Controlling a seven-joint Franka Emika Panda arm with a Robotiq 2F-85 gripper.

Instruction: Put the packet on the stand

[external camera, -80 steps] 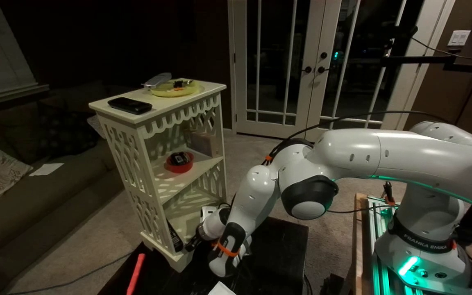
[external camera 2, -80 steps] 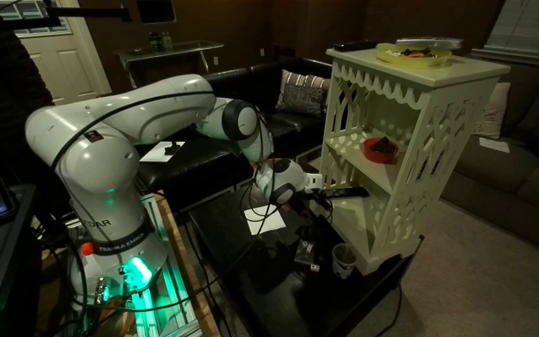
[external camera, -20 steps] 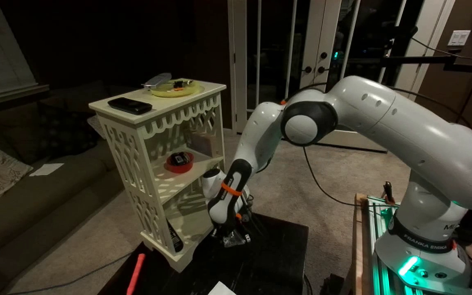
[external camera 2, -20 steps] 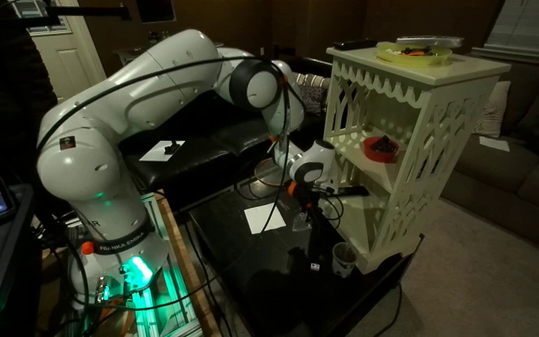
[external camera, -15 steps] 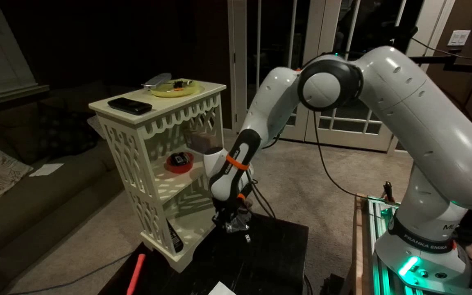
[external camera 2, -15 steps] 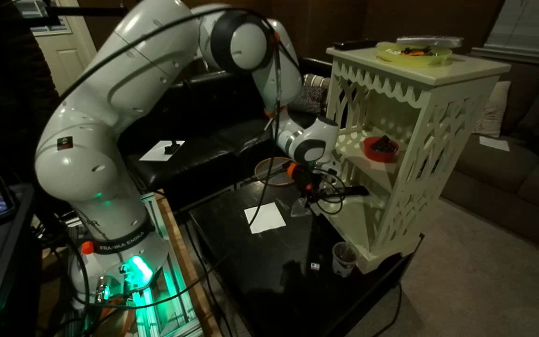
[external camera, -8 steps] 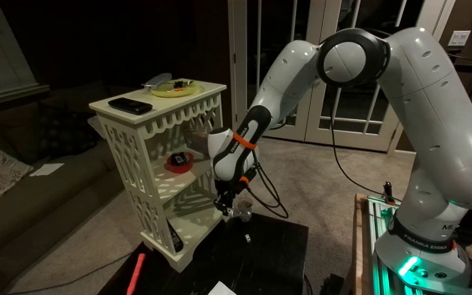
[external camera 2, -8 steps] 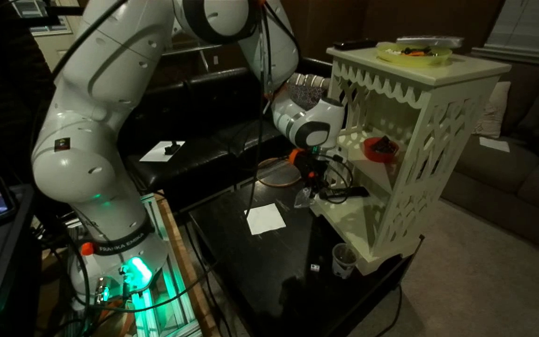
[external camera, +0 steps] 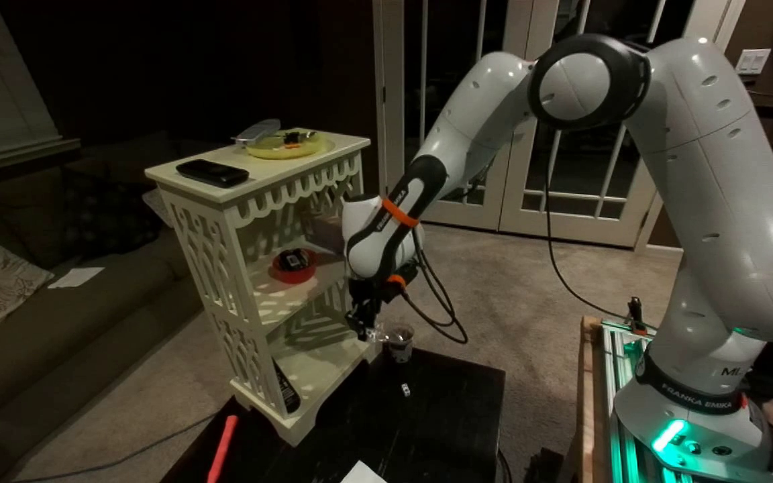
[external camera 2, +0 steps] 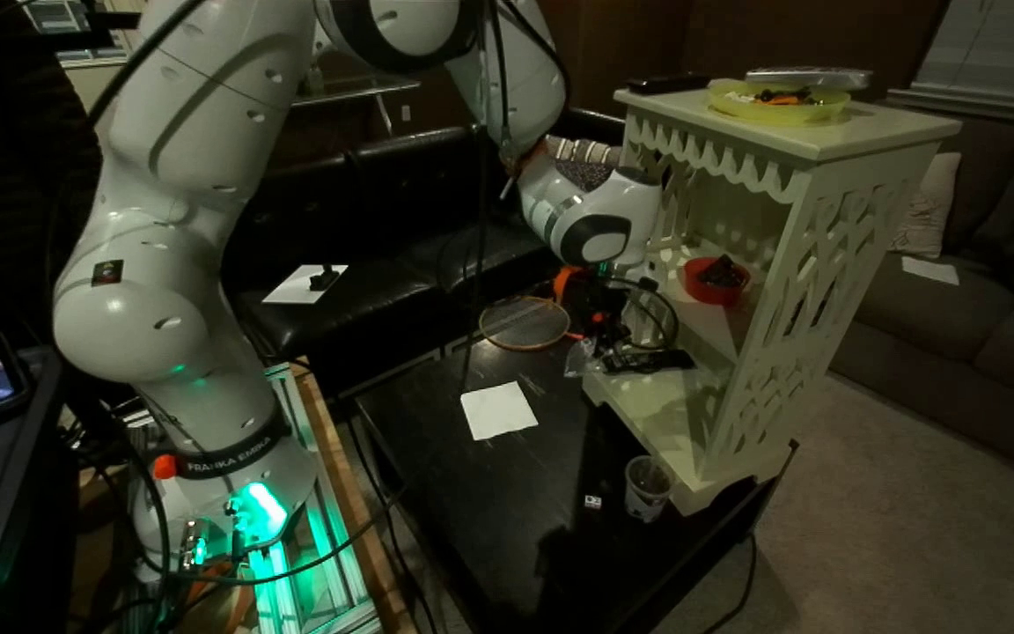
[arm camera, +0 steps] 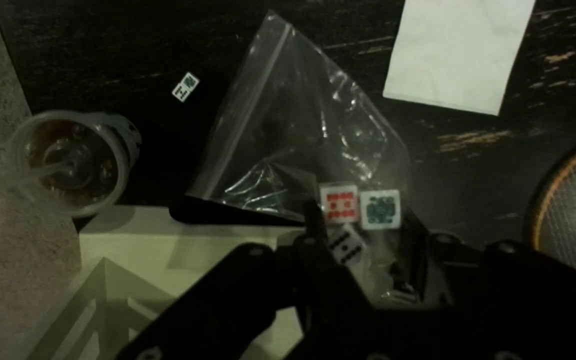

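Note:
The packet [arm camera: 313, 115] is a clear zip bag with several small white tiles marked in red, green and black. My gripper [arm camera: 363, 225] is shut on its tile-filled end, with the tiles between the fingers and the loose film spreading out beyond. In an exterior view the packet [external camera: 378, 333] hangs below the gripper [external camera: 364, 325], in the air above the table. The cream stand [external camera: 286, 168] is beside it, and the gripper is just outside its open front, around the lower tier's height. In an exterior view the packet [external camera 2: 579, 358] shows at the stand's [external camera 2: 877, 129] far front corner.
On the stand's top are a yellow dish [external camera 2: 775, 107], a black case [external camera: 212, 172] and a clear box. A red bowl [external camera: 294, 268] occupies the middle shelf, a black remote [external camera: 287, 390] the bottom. The black table bears a cup [external camera 2: 648, 493], loose tile [external camera 2: 592, 502], paper [external camera 2: 498, 411] and racket [external camera 2: 525, 323].
Several seconds ago the packet lay on the table with the gripper apart from it. Since then the gripper has closed on it and risen, lifting it up alongside the stand's front.

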